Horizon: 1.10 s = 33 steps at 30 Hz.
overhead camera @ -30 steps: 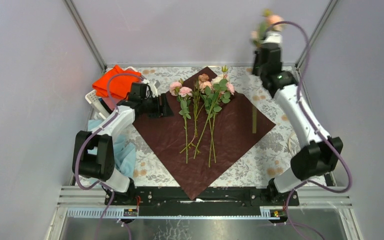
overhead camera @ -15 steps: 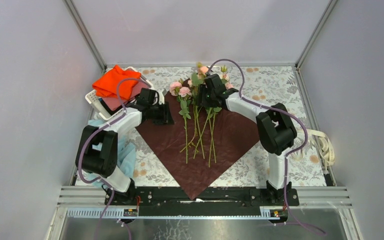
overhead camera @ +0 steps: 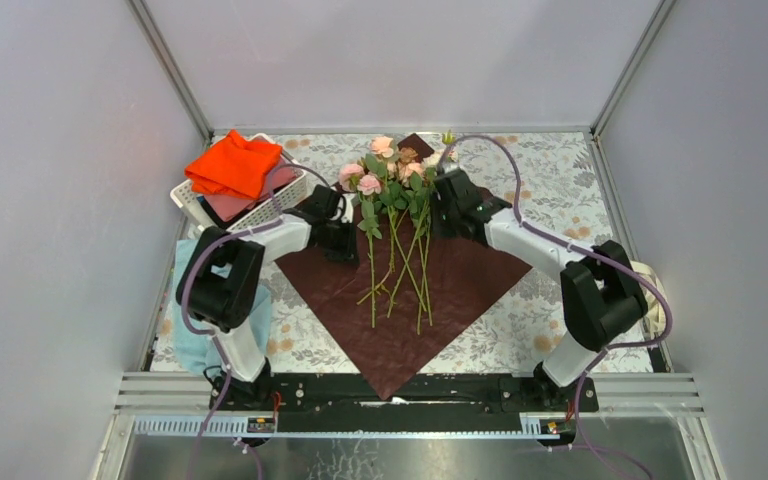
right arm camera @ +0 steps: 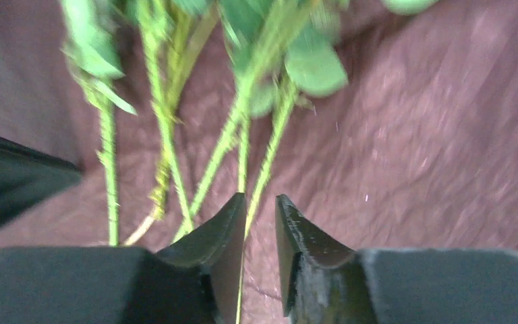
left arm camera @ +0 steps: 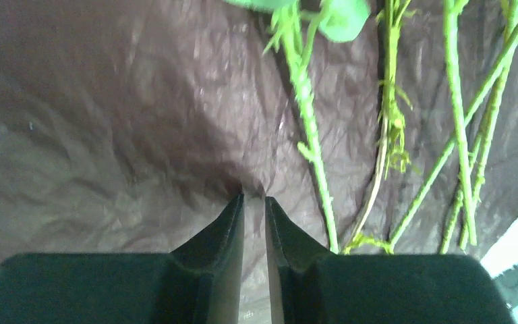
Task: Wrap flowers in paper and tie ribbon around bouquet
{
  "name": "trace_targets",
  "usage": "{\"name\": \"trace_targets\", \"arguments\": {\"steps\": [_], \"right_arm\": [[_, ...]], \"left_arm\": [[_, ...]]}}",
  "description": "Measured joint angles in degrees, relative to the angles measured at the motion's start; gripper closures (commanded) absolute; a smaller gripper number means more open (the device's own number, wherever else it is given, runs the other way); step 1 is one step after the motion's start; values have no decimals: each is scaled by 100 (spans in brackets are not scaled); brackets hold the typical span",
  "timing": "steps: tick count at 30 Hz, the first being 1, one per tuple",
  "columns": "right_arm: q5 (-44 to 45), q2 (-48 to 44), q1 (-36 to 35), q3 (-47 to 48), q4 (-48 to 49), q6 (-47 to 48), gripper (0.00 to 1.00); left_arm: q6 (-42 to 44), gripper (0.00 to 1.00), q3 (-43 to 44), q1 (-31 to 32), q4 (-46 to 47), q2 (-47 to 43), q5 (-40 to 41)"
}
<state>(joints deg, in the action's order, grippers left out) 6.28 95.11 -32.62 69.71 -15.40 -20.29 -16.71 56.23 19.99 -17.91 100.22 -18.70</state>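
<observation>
While the overhead view places both arms, only the wrist views resolve the jaws. From above I see the flowers lying on the dark red paper, heads far and stems near. The left gripper sits on the paper just left of the leftmost stem, and the right gripper is at the bunch's right side. Left wrist view: jaws a narrow slit apart, with the paper puckered at their tips; whether a fold is pinched I cannot tell. Right wrist view: jaws narrowly parted, a thin stem running into a gap wider than itself. Overhead alone shows the orange cloth in the basket, far left.
</observation>
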Motion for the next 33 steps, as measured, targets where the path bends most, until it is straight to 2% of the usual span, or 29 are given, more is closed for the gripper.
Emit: {"name": "trace_targets", "arguments": {"steps": [3,7,13,19,24,33], "right_arm": [[-94,162,0,-675,63,-149,89],[-356,474,0,-1176,116,-299,92],[-804,479,0,-1449,608,-481,95],[-1416,540,-98,-1558,1051,-612,96],[-1725,555,-273,-1558,1056,-581,94],[-1523,511,-289,-1333,221,-210,90]], "left_arm": [[7,79,262,170,57,240,76],[28,79,533,404,103,472,133],[37,80,1043,675,212,918,74],[-4,80,1132,798,457,1040,-85],[11,82,1134,850,468,1036,-74],[125,82,1014,824,466,929,11]]}}
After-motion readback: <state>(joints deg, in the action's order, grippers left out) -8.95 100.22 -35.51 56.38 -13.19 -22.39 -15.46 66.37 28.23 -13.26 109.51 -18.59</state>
